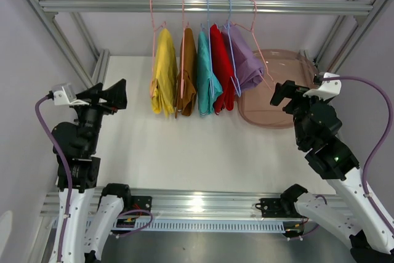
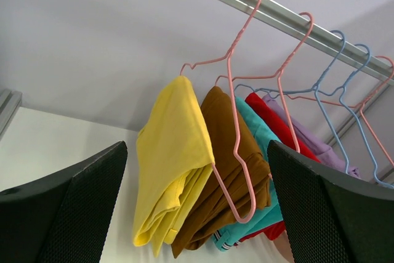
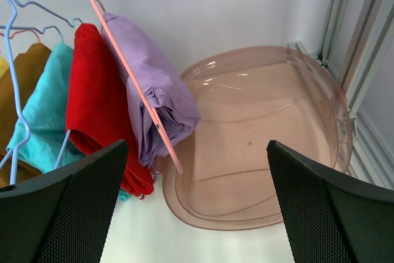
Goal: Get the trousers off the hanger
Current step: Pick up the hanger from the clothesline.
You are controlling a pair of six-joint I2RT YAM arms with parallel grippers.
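In the top view, the left gripper (image 1: pixel 109 95) sits at the left of the frame, above the white table (image 1: pixel 184 152). Its jaws are spread wide and grasp nothing. At the upper centre, five wire hangers (image 1: pixel 152 35), pink and blue, hook over an aluminium rail (image 1: pixel 203 7). All the trousers hang on them, folded over the bars and packed close together. From left to right they are the yellow trousers (image 1: pixel 164 72), brown trousers (image 1: pixel 188 69), teal trousers (image 1: pixel 206 75), red trousers (image 1: pixel 221 66) and lavender trousers (image 1: pixel 245 60).

The only marking we can make out is a striped trim (image 2: pixel 223 238) at the teal pair's hem.

Right of the lavender pair, a pinkish translucent tub (image 1: pixel 277 90) lies on the table. At the right of the frame the right gripper (image 1: pixel 286 95) is high above the tub, its jaws also released and empty.
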